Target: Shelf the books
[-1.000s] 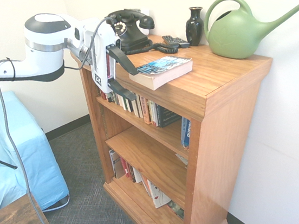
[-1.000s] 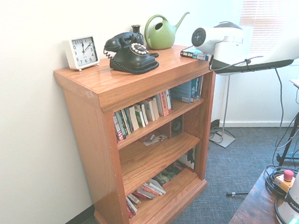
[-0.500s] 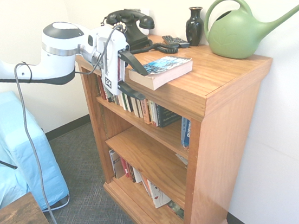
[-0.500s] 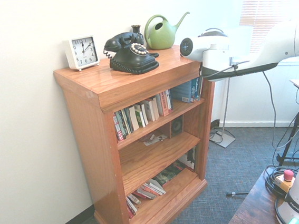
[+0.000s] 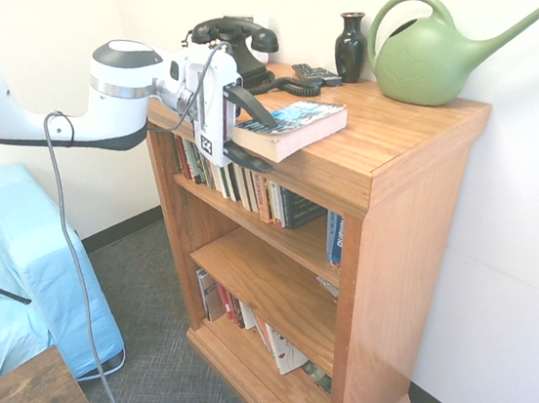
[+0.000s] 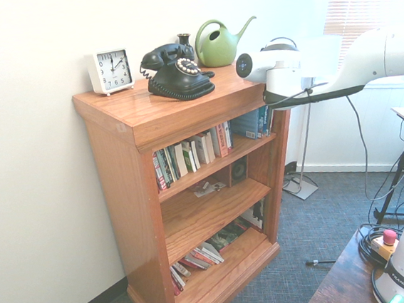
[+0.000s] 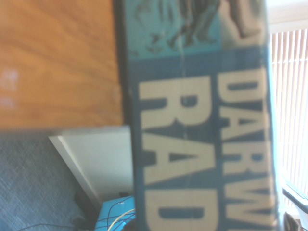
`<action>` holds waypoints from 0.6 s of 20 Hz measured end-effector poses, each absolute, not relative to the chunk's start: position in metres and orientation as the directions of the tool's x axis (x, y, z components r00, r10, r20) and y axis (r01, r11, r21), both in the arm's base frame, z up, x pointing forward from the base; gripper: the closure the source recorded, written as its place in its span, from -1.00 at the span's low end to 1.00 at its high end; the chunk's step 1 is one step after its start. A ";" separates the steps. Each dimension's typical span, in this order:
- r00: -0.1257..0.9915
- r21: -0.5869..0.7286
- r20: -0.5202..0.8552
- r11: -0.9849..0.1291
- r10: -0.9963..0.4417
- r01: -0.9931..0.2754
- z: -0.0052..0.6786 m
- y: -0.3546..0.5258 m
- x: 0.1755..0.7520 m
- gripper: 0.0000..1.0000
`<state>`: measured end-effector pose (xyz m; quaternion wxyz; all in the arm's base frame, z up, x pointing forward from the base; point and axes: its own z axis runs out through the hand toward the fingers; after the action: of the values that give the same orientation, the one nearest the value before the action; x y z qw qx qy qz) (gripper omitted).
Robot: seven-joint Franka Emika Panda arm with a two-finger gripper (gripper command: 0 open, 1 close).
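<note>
Book: we find the paperback (image 5: 293, 126) flat on the shelf (image 5: 406, 130) top, one corner overhanging the front edge.
Hand: our hand (image 5: 255, 133) stands apart, one finger above, one below that corner.
Axis: it runs away from us, toward the back wall.

The frame is filled largely by the book (image 7: 202, 120), seen from very close and slightly out of focus. Its cover is blue, with large cream lettering standing sideways; "DARW" and "RAD" are legible, the rest cut off by the frame. A teal band with dark, indistinct artwork adjoins the lettering. The book lies on the honey-coloured top of the shelf (image 7: 57, 62) and overhangs its front edge. Beyond that edge lie grey carpet (image 7: 33, 183), a white baseboard (image 7: 77, 163) and a patch of light blue fabric (image 7: 113, 214). White window blinds (image 7: 291, 101) show past the book's far side.
</note>
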<state>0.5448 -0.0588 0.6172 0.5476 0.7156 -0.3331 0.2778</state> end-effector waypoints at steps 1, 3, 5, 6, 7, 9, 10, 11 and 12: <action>0.623 0.599 0.763 -0.177 -0.171 -0.781 0.617 -0.058 0.547 1.00; 0.622 0.599 0.764 -0.172 -0.169 -0.782 0.618 -0.056 0.551 1.00; 0.622 0.600 0.764 -0.165 -0.169 -0.783 0.618 -0.056 0.554 1.00; 0.620 0.599 0.766 -0.163 -0.169 -0.784 0.618 -0.056 0.555 1.00; 0.617 0.596 0.768 -0.161 -0.171 -0.787 0.620 -0.057 0.557 1.00; 0.613 0.593 0.771 -0.156 -0.175 -0.790 0.622 -0.059 0.558 1.00; 0.612 0.592 0.771 -0.155 -0.176 -0.791 0.622 -0.059 0.559 1.00; 0.611 0.591 0.772 -0.153 -0.178 -0.792 0.623 -0.060 0.559 1.00; 0.611 0.592 0.771 -0.152 -0.179 -0.792 0.623 -0.061 0.559 1.00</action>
<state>0.5591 -0.0611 0.6226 0.5534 0.7065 -0.3435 0.2769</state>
